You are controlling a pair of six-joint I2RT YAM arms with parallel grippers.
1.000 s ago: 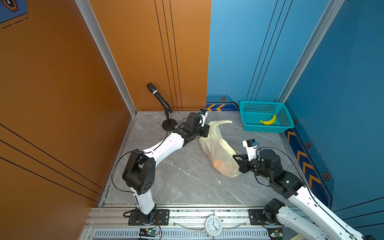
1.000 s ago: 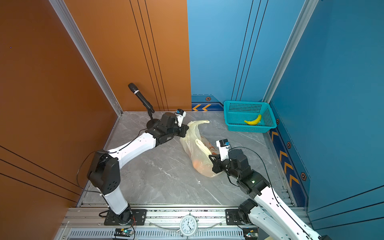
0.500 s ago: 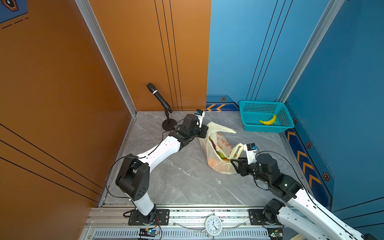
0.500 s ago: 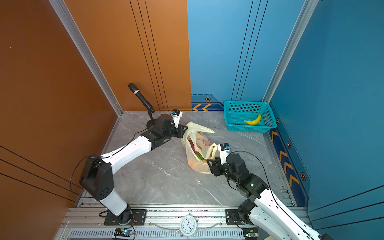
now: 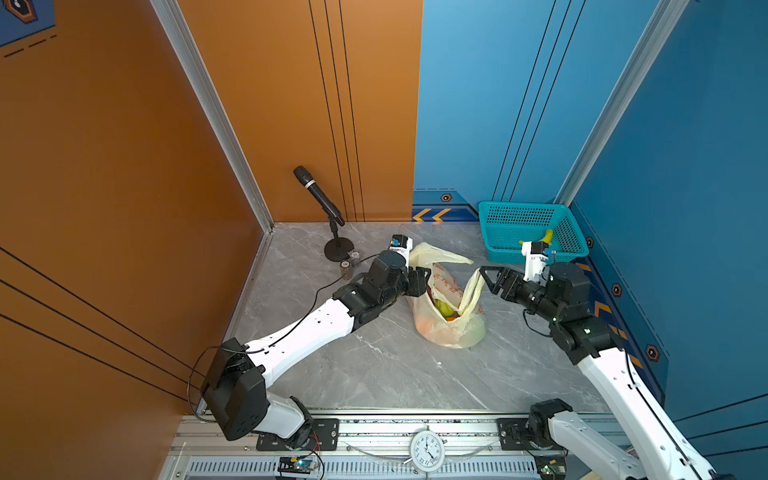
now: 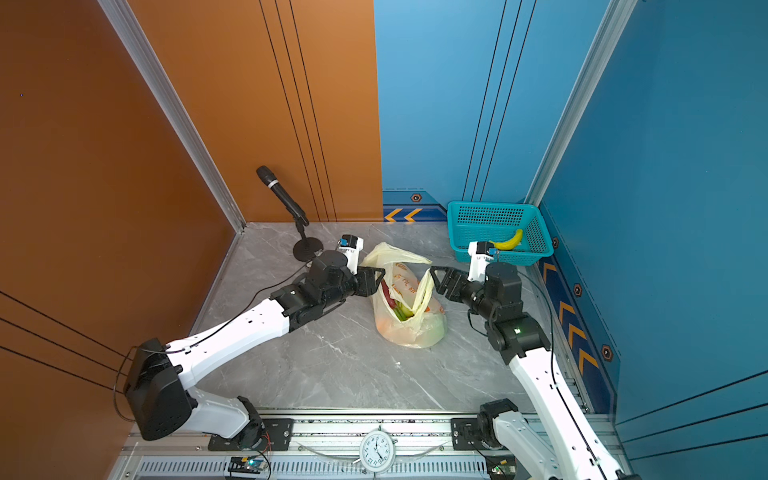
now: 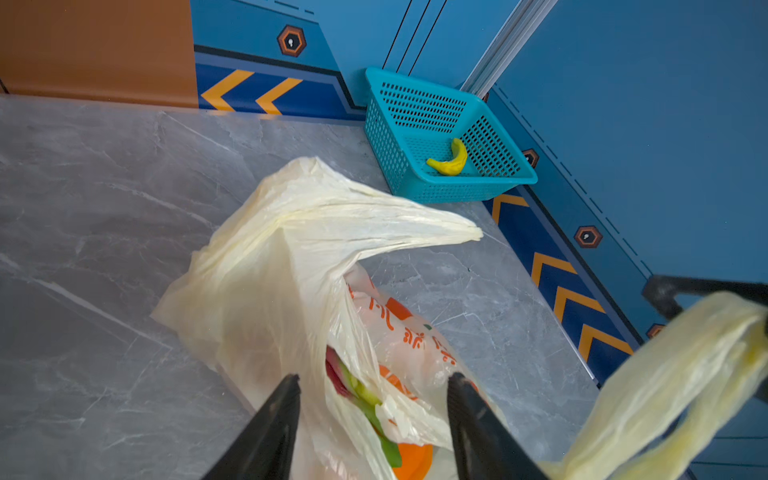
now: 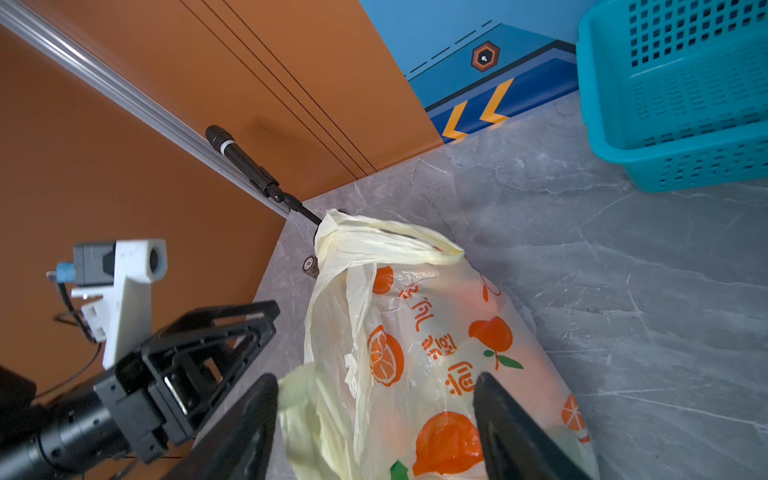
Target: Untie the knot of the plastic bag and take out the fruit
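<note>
Left gripper (image 5: pixel 424 279) and right gripper (image 5: pixel 488 280) have let go, jaws spread, flanking bag (image 5: pixel 451 332) mid-tabletop (image 5: pixel 395 374); bare tabletop runs to near edge

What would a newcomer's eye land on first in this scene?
Probably the pale yellow plastic bag slumped in the middle of the grey table, its mouth gaping so green and orange fruit shows inside. The left arm's fingers and the right arm's fingers stand spread on either side of it. At the back right, a teal basket holds a lone banana.
</note>
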